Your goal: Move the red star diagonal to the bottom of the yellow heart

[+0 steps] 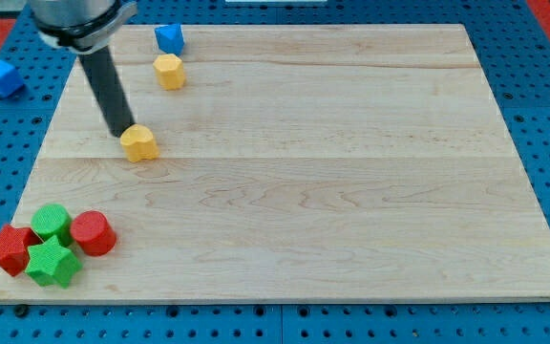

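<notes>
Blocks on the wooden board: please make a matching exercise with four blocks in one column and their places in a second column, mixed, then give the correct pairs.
Column 1:
1. yellow heart
2. red star
3. blue block
4. red cylinder

Column 2:
A. at the top edge of the board
B. right beside my tip
C. leftmost in the bottom-left group
D. rightmost in the bottom-left group

Pairs: 1-B, 2-C, 3-A, 4-D
</notes>
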